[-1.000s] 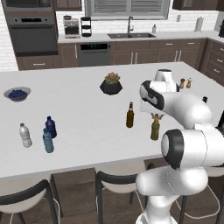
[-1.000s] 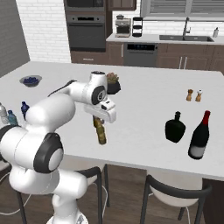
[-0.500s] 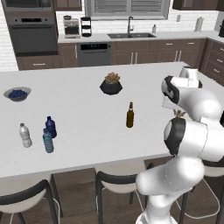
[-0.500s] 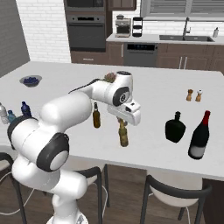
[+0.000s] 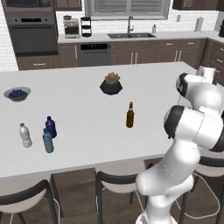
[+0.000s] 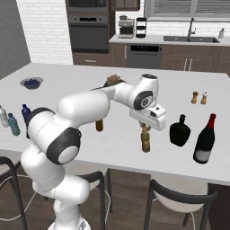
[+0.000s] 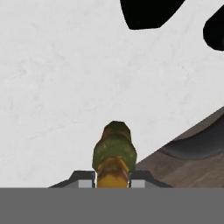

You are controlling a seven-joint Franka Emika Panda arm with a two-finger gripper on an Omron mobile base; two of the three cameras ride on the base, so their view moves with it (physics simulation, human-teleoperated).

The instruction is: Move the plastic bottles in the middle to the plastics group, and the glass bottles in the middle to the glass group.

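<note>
The gripper [image 6: 145, 129] is clenched on the neck of the olive-green bottle [image 6: 145, 141], which is held upright in the air above the white counter [image 6: 112, 148], near its near edge, right of the middle. In the hand view the same bottle [image 7: 113, 153] rises between the two finger tips, its cap toward the camera, with the counter surface beyond it and a stool's dark seat [image 7: 192, 142] past the counter edge.

Just right of the held bottle stands the squat black bottle [image 6: 180, 130], and right of that, nearer the edge, a tall dark wine bottle with a red top [image 6: 205, 139]. These two are close together and apart from the gripped bottle.

Toward the middle of the counter the amber-brown bottle [image 5: 130, 116] stands upright by itself; in the right base view its lower part [image 6: 99, 125] shows under the arm.

At the left end, near the front edge, three small bottles stand close together: the teal-blue plastic bottle [image 5: 48, 141] nearest, the clear whitish bottle [image 5: 25, 135] to its left, and the navy-blue bottle [image 5: 51, 127] just behind it.

Farther back, a dark pot with a plant [image 5: 111, 84] sits at mid-counter, a bowl of blue fruit [image 5: 17, 93] lies at the far left, and two small shakers [image 6: 199, 97] stand toward the far right. Beyond the counter are the oven [image 5: 35, 33], a coffee maker [image 5: 70, 27] and the sink tap [image 5: 130, 25].
</note>
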